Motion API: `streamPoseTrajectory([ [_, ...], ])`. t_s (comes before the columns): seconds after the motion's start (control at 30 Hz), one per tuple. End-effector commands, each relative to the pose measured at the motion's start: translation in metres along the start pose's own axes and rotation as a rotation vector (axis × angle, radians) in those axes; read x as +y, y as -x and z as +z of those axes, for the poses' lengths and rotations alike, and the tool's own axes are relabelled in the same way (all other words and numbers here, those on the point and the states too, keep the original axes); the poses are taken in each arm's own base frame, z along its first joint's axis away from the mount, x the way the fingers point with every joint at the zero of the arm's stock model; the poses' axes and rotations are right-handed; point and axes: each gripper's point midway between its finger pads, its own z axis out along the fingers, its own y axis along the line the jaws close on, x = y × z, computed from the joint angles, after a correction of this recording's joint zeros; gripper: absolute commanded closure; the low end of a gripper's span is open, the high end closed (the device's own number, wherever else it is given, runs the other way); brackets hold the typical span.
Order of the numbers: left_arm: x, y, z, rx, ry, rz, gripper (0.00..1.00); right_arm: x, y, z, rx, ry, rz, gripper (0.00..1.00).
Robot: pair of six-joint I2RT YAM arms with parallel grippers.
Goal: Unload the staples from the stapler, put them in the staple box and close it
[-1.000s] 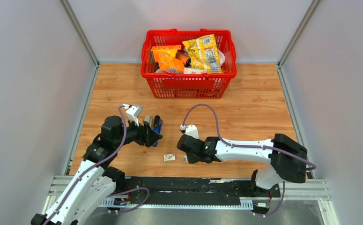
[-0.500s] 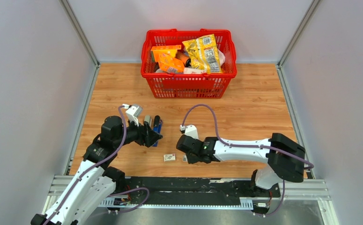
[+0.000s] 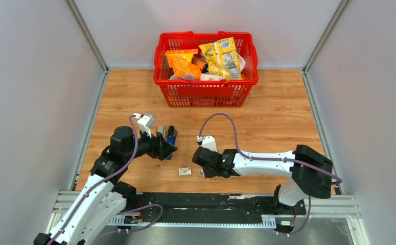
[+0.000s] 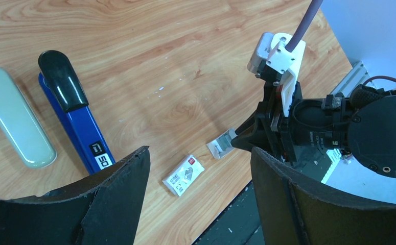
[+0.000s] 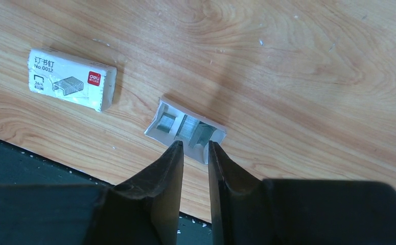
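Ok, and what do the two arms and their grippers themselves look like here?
Both arms have white link shells and black joint housings: the left arm, the right arm. A purple cable loops along each to a white wrist camera bracket. The left gripper has broad matte black fingers; the right gripper's taper to narrow tips.

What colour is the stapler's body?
Blue, with a black top end; the stapler shows best in the left wrist view.
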Motion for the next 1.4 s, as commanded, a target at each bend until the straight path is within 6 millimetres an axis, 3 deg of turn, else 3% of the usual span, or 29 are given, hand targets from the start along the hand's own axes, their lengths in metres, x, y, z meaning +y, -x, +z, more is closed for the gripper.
streamPoseTrajectory([
  [0.0, -0.005, 0.006, 0.001, -0.027, -0.027, 0.013, 0.21, 0.009, 0.02, -0.007, -0.069, 0.01, 0.034, 0.72],
  [0.33, -0.001, 0.003, 0.003, -0.006, -0.014, 0.002, 0.21, -0.005, 0.013, -0.012, -0.079, -0.014, 0.061, 0.72],
  [0.5, -0.006, 0.001, 0.005, 0.014, -0.032, -0.01, 0.31, -0.01, 0.012, -0.011, -0.091, -0.025, 0.086, 0.72],
  [0.77, 0.007, -0.018, 0.004, 0.076, 0.11, -0.054, 0.57, -0.017, 0.012, -0.014, -0.105, -0.043, 0.087, 0.71],
  [0.9, 0.011, -0.035, 0.006, 0.118, 0.156, -0.077, 0.86, -0.024, 0.009, -0.016, -0.106, -0.051, 0.099, 0.71],
  [0.93, 0.011, -0.039, 0.006, 0.122, 0.163, -0.089, 0.98, -0.025, 0.009, -0.018, -0.113, -0.048, 0.105, 0.71],
  [0.97, 0.013, -0.044, 0.006, 0.132, 0.175, -0.09, 1.0, -0.026, 0.01, -0.02, -0.118, -0.046, 0.11, 0.71],
  [1.37, 0.028, -0.101, 0.013, 0.241, 0.3, -0.125, 1.0, -0.024, 0.011, -0.021, -0.117, -0.026, 0.148, 0.7],
])
